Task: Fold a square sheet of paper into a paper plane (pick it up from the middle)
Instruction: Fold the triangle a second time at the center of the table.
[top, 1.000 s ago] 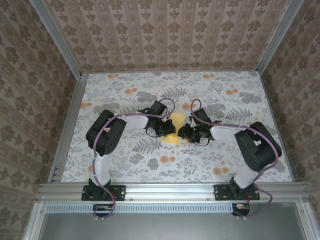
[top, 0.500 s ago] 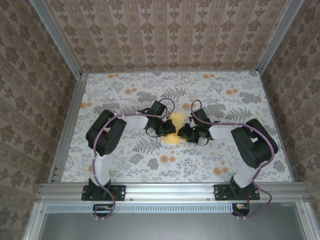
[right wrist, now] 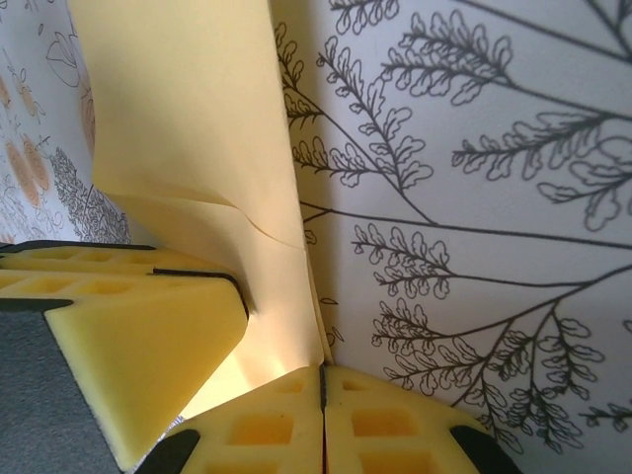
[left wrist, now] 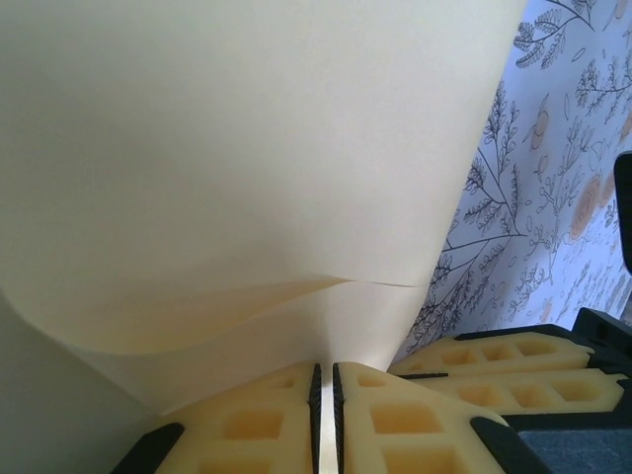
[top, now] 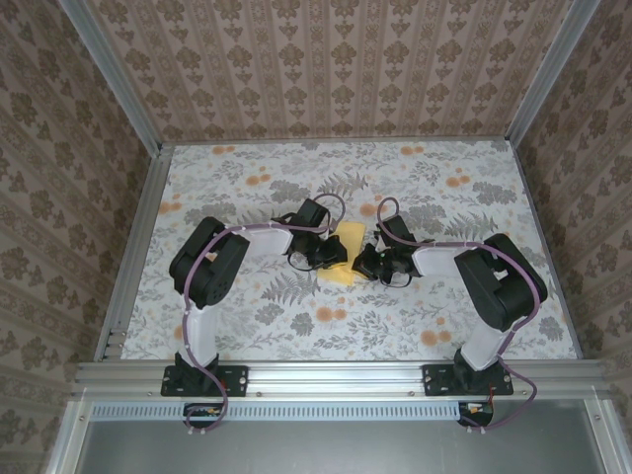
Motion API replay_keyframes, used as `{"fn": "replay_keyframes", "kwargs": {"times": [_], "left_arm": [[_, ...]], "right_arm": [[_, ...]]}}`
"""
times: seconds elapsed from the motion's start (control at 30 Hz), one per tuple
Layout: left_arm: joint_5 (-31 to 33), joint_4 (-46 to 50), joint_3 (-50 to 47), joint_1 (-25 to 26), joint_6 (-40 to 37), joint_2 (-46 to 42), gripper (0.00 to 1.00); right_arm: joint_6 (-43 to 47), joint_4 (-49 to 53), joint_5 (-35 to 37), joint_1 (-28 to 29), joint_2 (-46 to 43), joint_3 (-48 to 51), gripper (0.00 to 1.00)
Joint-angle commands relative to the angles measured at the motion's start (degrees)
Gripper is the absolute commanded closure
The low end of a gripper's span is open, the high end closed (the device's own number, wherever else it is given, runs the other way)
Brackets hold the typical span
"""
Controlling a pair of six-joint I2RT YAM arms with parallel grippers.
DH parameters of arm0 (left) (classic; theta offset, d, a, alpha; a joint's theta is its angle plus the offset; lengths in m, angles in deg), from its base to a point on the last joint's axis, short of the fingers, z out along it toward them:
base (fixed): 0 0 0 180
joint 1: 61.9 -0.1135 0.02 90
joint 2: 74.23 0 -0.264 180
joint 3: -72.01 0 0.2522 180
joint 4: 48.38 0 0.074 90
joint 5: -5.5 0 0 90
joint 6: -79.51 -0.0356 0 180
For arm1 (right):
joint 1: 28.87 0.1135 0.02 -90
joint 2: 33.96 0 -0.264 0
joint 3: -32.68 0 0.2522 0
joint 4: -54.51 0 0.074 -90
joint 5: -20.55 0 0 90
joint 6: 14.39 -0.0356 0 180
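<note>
- left gripper [top: 329, 257]: pads slightly apart, with a narrow but clear gap between them. The sheet of paper [left wrist: 247, 148] runs down into that gap, so I read it as loosely around the sheet's left edge.
- From these fingertips the sheet fans out straight ahead and off to their left. Two layers show, one bowing loose from the other, so it's already creased.
- From above, the sheet sits between the two grippers, touching both. Its long axis runs near-to-far across the cloth [right wrist: 474, 197], with the far end leaning a little right.
- Both grippers come at it across the short width from opposite sides, tips facing each other. Neither arm is clearly nearer, since both are already on it.
- right gripper [right wrist: 323, 420]: pads shut tight. The sheet's edge drops into the seam from ahead and left of the tips, so I read it as pinching the right edge. Only printed cloth lies to the right of the tips.
- The left gripper's pad shows just beside the right gripper's own pads, on their left. The two grips are very close together.
- Judgement: the next move turns on that short-axis hold. Pulling apart with both grippers shut would load the sheet across its narrow width and could tear it or slip a grip, so a fold along the long axis probably needs one side to let go or both to move together.
</note>
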Motion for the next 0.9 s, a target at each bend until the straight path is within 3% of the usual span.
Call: {"fn": "replay_keyframes", "kwargs": {"times": [0.0, 0.53, 0.73, 0.87], "left_arm": [[0.37, -0.61, -1.22, -0.94, 0.41, -2.45, 0.85], [4.27, 4.5, -0.67, -2.76, -2.03, -1.47, 0.86], [5.07, 7.25, -0.02, -2.26, -1.5, 0.19, 0.88], [5.25, 8.41, 1.12, -1.78, -1.37, 0.91, 0.88]], "right_arm": [[0.75, 1.69, 1.88, -0.01, 1.68, 0.21, 0.93], [2.93, 4.29, 2.69, -0.01, 1.58, -0.94, 0.94], [7.52, 4.31, 1.25, 0.26, -5.09, -1.42, 0.84], [13.47, 11.34, 5.94, 2.47, -9.91, -2.6, 0.8]]}}
